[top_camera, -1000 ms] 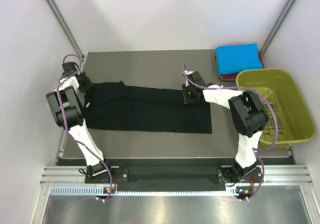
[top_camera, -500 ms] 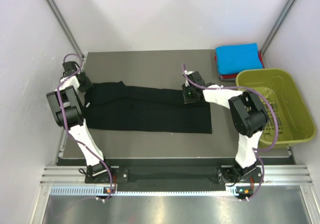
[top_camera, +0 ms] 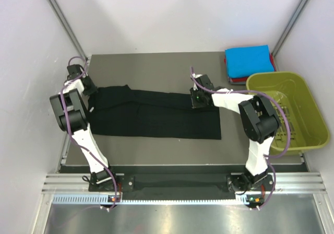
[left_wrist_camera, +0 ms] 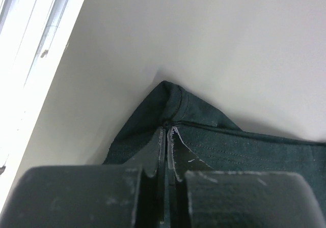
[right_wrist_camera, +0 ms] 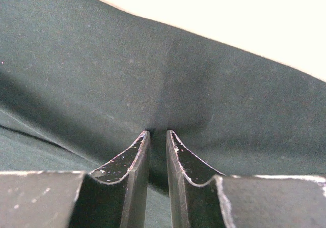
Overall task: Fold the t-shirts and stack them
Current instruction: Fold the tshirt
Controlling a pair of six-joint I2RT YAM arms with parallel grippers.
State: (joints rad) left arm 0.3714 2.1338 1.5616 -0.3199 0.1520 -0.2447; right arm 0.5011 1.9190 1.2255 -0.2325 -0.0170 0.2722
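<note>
The black t-shirt [top_camera: 156, 116] lies folded into a long band across the table. At its left end my left gripper [top_camera: 90, 90] is shut on the shirt's corner; in the left wrist view the left gripper [left_wrist_camera: 167, 131] pinches the hemmed corner [left_wrist_camera: 170, 98]. My right gripper [top_camera: 199, 102] sits on the band's far edge near its right end. In the right wrist view the right gripper [right_wrist_camera: 158, 134] has its jaws nearly together with the black cloth [right_wrist_camera: 168, 85] lying un-nipped beneath them. A folded blue t-shirt [top_camera: 249, 60] lies on a red one [top_camera: 239, 80] at the back right.
An olive-green plastic basket [top_camera: 275, 75] stands at the right edge of the table, just in front of the folded stack. Grey table surface [top_camera: 151, 67] shows behind the black shirt. White walls close in on the left and back.
My left gripper has shut on the black shirt's left corner; it stood open before. The right gripper and the shirt have stayed where they were.
</note>
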